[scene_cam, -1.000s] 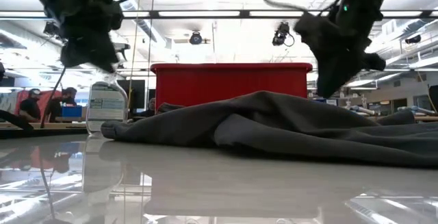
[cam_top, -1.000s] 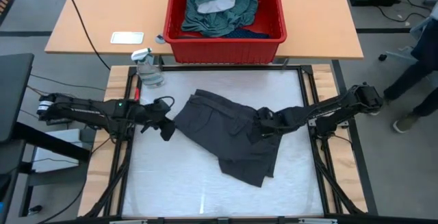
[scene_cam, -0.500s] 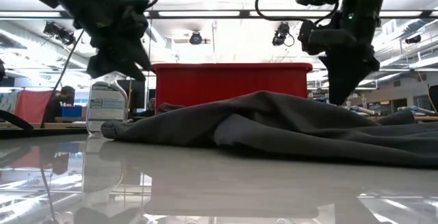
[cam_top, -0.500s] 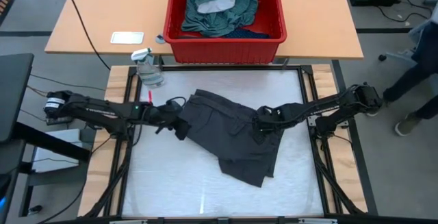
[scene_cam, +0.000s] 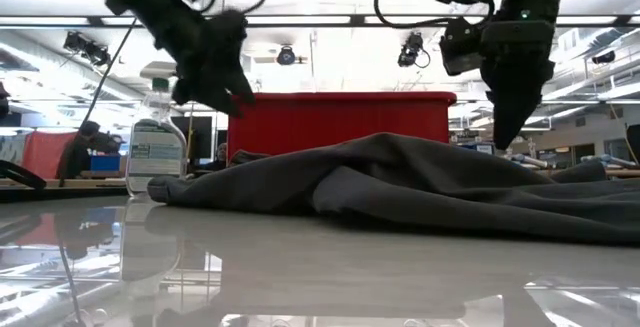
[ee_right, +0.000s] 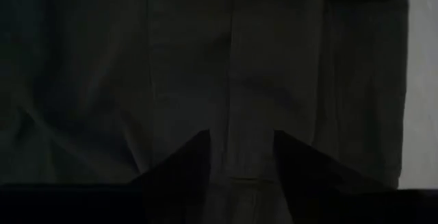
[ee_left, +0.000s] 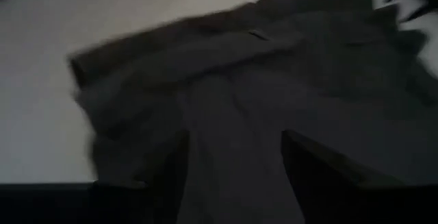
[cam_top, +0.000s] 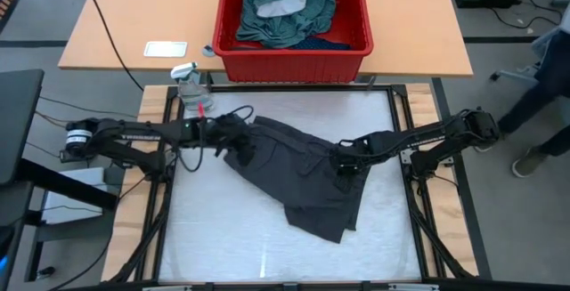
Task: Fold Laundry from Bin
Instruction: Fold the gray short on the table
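A dark grey garment lies crumpled and partly spread on the white table top; it also shows in the low view. My left gripper hangs open above the garment's left edge, clear of the cloth, with its fingers apart over grey cloth. My right gripper points down, open, just above the garment's right-middle part; I cannot tell whether its tips touch. The red bin stands beyond the far edge, holding a teal garment and a white piece.
A spray bottle stands at the table's far left corner, close to my left arm, also in the low view. A flat white object lies on the wooden table left of the bin. A person stands at the right.
My left gripper has swung from beside the garment's left edge toward the table's right and far side and now hangs over the cloth. My right gripper has stayed in place and rolled about its own axis. The garment has not moved.
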You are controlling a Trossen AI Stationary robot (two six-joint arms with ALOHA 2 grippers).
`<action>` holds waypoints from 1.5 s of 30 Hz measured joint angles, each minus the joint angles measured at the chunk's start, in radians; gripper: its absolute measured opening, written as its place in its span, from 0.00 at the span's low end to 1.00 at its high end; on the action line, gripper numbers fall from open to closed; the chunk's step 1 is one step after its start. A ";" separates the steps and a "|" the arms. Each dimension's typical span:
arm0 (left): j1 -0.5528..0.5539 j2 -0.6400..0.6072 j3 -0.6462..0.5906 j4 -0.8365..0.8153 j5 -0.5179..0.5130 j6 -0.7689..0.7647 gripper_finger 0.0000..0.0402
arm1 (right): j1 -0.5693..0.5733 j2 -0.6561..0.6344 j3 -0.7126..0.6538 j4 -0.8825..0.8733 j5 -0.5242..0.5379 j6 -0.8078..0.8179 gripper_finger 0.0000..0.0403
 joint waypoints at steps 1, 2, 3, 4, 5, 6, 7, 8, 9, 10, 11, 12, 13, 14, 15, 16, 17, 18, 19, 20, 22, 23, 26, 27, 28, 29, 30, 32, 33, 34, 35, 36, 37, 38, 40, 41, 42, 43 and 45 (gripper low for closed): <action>0.022 0.011 0.001 0.004 -0.001 0.055 0.62 | 0.000 0.000 -0.008 0.000 -0.002 0.000 0.43; 0.045 0.022 0.002 0.002 0.000 0.112 0.63 | 0.000 0.000 -0.014 0.000 -0.004 0.003 0.43; 0.072 0.035 0.004 0.002 0.000 0.178 0.63 | 0.001 0.000 -0.020 0.001 -0.006 0.008 0.43; 0.098 0.048 0.007 0.001 0.005 0.246 0.63 | 0.004 0.000 -0.025 -0.002 -0.010 0.017 0.43; 0.126 0.060 0.011 0.001 0.018 0.317 0.63 | 0.009 0.000 -0.027 -0.007 -0.021 0.029 0.43; 0.155 0.072 0.016 0.000 0.040 0.384 0.63 | 0.015 0.000 -0.027 -0.014 -0.032 0.045 0.44; 0.182 0.084 0.023 0.000 0.068 0.452 0.63 | 0.022 0.000 -0.027 -0.020 -0.045 0.063 0.44; 0.208 0.097 0.031 0.001 0.099 0.514 0.63 | 0.029 -0.003 -0.027 -0.029 -0.059 0.085 0.44; 0.233 0.110 0.039 0.004 0.131 0.571 0.63 | 0.037 -0.007 -0.027 -0.036 -0.067 0.109 0.44; 0.255 0.124 0.047 0.002 0.170 0.627 0.63 | 0.045 -0.013 -0.027 -0.042 -0.069 0.137 0.43; 0.278 0.140 0.055 0.002 0.212 0.673 0.62 | 0.053 -0.019 -0.027 -0.048 -0.067 0.161 0.43; 0.298 0.157 0.063 0.003 0.251 0.714 0.61 | 0.059 -0.025 -0.027 -0.057 -0.057 0.179 0.43; 0.315 0.175 0.069 0.003 0.289 0.750 0.61 | 0.064 -0.031 -0.027 -0.070 -0.042 0.195 0.43; 0.329 0.196 0.076 0.001 0.319 0.785 0.59 | 0.068 -0.035 -0.027 -0.083 -0.025 0.204 0.43; 0.341 0.214 0.081 0.002 0.349 0.815 0.58 | 0.070 -0.037 -0.027 -0.093 -0.008 0.206 0.43; 0.351 0.233 0.086 0.001 0.369 0.844 0.57 | 0.071 -0.038 -0.027 -0.104 0.006 0.206 0.43; 0.357 0.252 0.092 -0.003 0.381 0.868 0.55 | 0.071 -0.038 -0.027 -0.115 0.013 0.203 0.43; 0.362 0.270 0.101 -0.003 0.391 0.886 0.54 | 0.071 -0.036 -0.028 -0.120 0.014 0.196 0.43; 0.365 0.286 0.110 -0.004 0.399 0.903 0.52 | 0.069 -0.033 -0.028 -0.122 0.014 0.189 0.43; 0.366 0.300 0.116 -0.004 0.401 0.915 0.50 | 0.065 -0.030 -0.028 -0.120 0.014 0.177 0.43; 0.366 0.327 0.131 -0.006 0.402 0.930 0.46 | 0.055 -0.025 -0.030 -0.118 0.011 0.155 0.43; 0.366 0.337 0.138 -0.006 0.402 0.932 0.43 | 0.048 -0.025 -0.036 -0.111 0.006 0.147 0.43; 0.365 0.349 0.158 -0.009 0.404 0.932 0.34 | 0.020 -0.030 -0.071 -0.108 -0.026 0.143 0.43; 0.365 0.349 0.165 -0.008 0.407 0.933 0.31 | 0.009 -0.035 -0.086 -0.111 -0.040 0.146 0.43; 0.365 0.349 0.171 -0.011 0.411 0.933 0.27 | 0.000 -0.040 -0.100 -0.110 -0.053 0.150 0.43; 0.365 0.349 0.178 -0.016 0.413 0.932 0.24 | -0.008 -0.045 -0.114 -0.107 -0.059 0.157 0.43; 0.365 0.349 0.183 -0.016 0.414 0.933 0.21 | -0.015 -0.048 -0.130 -0.098 -0.065 0.166 0.43; 0.365 0.349 0.190 -0.024 0.424 0.933 0.14 | -0.027 -0.054 -0.163 -0.058 -0.107 0.177 0.43; 0.365 0.349 0.192 -0.034 0.428 0.933 0.11 | -0.031 -0.057 -0.176 -0.031 -0.136 0.187 0.43; 0.365 0.349 0.196 -0.049 0.430 0.933 0.08 | -0.032 -0.058 -0.184 -0.007 -0.161 0.204 0.43; 0.365 0.349 0.200 -0.067 0.432 0.932 0.05 | -0.031 -0.058 -0.189 0.010 -0.174 0.222 0.42; 0.365 0.349 0.205 -0.088 0.434 0.929 0.03 | -0.027 -0.058 -0.193 0.025 -0.177 0.234 0.41; 0.365 0.349 0.205 -0.102 0.434 0.926 0.02 | -0.023 -0.058 -0.197 0.039 -0.173 0.242 0.41; 0.365 0.349 0.205 -0.118 0.434 0.927 0.01 | -0.021 -0.058 -0.203 0.053 -0.160 0.245 0.40; 0.370 0.354 0.205 -0.143 0.428 0.929 0.03 | -0.021 -0.058 -0.221 0.081 -0.142 0.249 0.38; 0.371 0.362 0.205 -0.142 0.426 0.928 0.05 | -0.026 -0.058 -0.232 0.087 -0.140 0.257 0.36; 0.374 0.370 0.205 -0.143 0.424 0.924 0.07 | -0.031 -0.058 -0.243 0.093 -0.140 0.267 0.34; 0.377 0.381 0.205 -0.148 0.422 0.921 0.10 | -0.036 -0.058 -0.251 0.096 -0.143 0.271 0.32; 0.377 0.402 0.205 -0.144 0.421 0.922 0.16 | -0.039 -0.058 -0.258 0.096 -0.155 0.271 0.26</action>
